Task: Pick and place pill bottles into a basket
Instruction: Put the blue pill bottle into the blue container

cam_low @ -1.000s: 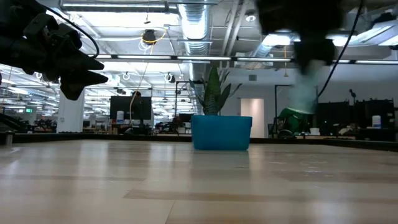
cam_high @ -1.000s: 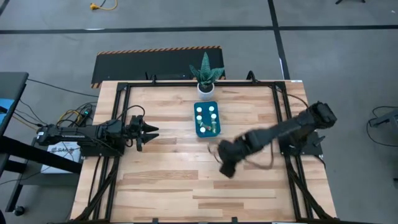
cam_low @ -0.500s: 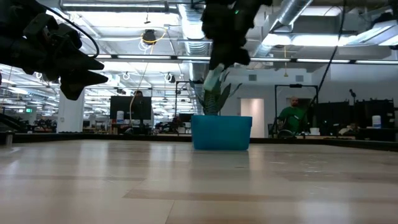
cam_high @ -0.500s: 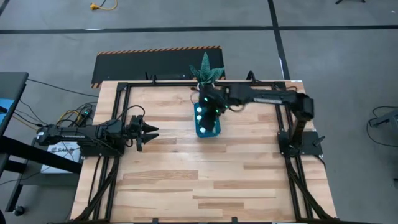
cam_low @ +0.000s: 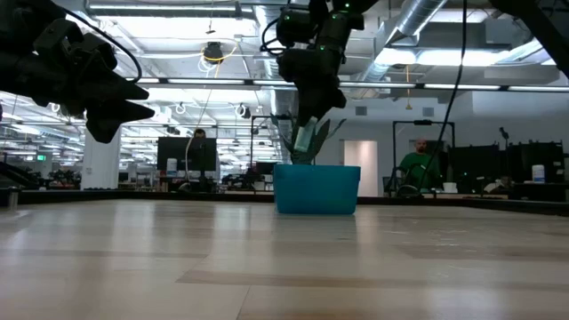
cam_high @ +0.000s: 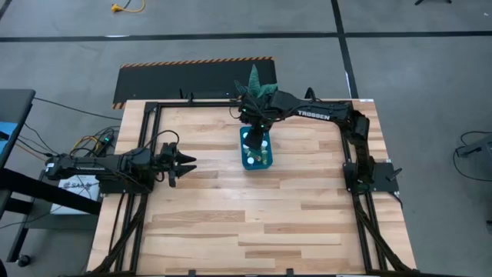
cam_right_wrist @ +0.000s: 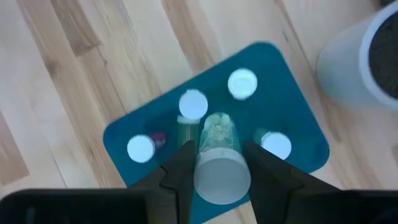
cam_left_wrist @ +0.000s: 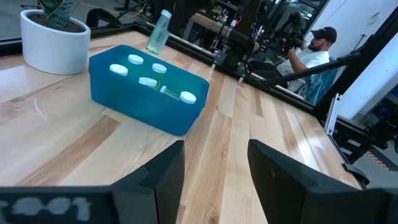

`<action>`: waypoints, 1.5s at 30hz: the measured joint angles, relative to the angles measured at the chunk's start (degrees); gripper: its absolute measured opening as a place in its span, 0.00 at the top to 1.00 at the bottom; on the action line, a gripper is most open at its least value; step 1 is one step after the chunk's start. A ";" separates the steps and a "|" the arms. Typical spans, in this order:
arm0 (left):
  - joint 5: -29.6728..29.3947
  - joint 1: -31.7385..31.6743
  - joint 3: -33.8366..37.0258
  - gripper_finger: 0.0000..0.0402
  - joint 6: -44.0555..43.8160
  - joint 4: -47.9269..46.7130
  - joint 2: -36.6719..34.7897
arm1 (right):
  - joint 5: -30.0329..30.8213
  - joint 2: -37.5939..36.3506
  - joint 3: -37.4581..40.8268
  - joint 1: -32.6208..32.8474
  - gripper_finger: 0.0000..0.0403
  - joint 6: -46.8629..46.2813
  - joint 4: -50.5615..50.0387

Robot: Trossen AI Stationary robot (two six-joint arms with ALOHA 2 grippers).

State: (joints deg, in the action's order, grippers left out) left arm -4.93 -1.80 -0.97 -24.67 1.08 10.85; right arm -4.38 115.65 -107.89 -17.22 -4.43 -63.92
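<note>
The teal-blue basket (cam_high: pixel 244 156) stands on the table in front of the white plant pot (cam_high: pixel 254 108). Several pill bottles stand in it, their white caps up (cam_left_wrist: pixel 147 81) (cam_right_wrist: pixel 242 83). My right gripper (cam_high: pixel 259 129) hangs over the basket's far part, shut on a greenish pill bottle (cam_low: pixel 305 139), which also shows in the left wrist view (cam_left_wrist: pixel 158 34). My left gripper (cam_high: pixel 189 161) is open and empty above the table, left of the basket. My right gripper pinches the greenish bottle between its two fingers (cam_right_wrist: pixel 181 167), near the white cap end (cam_right_wrist: pixel 222 179). The fingers come from above, pointing down. The bottle hangs below them, slightly tilted, its body down, clear of the basket's rim (cam_low: pixel 316 167).
The white pot with the spiky plant (cam_left_wrist: pixel 55 38) stands just beyond the basket, close to the right arm. A black frame (cam_high: pixel 154 115) runs round the table. Bare wood lies on the near half (cam_high: pixel 246 223). A person (cam_low: pixel 418 167) sits in the room behind.
My right gripper has swung from the table's right middle toward the far edge with the greenish bottle. It has come over the basket and gone up a little, so the bottle now hangs just above the rim.
</note>
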 joint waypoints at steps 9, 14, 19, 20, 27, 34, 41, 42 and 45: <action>0.01 0.00 0.00 0.59 0.00 -0.02 0.01 | -0.41 2.71 0.19 -0.86 0.71 -0.37 -2.85; -0.01 0.00 0.00 0.59 0.00 0.00 0.01 | -0.60 6.60 0.08 0.12 0.71 -0.15 -1.86; -0.02 0.00 0.00 0.59 0.00 0.00 0.06 | -0.31 8.21 -0.27 0.25 0.70 -1.05 0.71; -0.02 0.00 0.00 0.59 0.00 0.00 0.04 | -0.29 8.42 -0.24 0.22 0.70 -1.07 0.53; -0.07 0.00 0.00 0.59 0.00 0.00 0.02 | -0.85 9.52 -0.07 -0.61 0.70 -1.57 0.53; -0.02 0.00 0.00 0.59 0.00 0.00 0.02 | -1.75 11.75 -0.17 -0.67 0.70 -1.64 1.74; -0.01 0.00 0.00 0.59 0.00 0.00 0.02 | -1.77 12.38 -0.12 -0.66 0.66 -2.64 1.51; -0.02 0.00 0.00 0.59 0.00 0.00 0.02 | -1.75 12.38 -0.13 -0.67 0.65 -2.63 1.85; 0.00 0.00 0.00 0.59 0.00 0.00 0.02 | -1.77 12.38 -0.14 -0.68 0.59 -2.64 2.19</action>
State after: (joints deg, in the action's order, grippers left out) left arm -4.93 -1.80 -0.97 -24.67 1.08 10.87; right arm -6.15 128.03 -108.03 -17.90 -7.07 -61.73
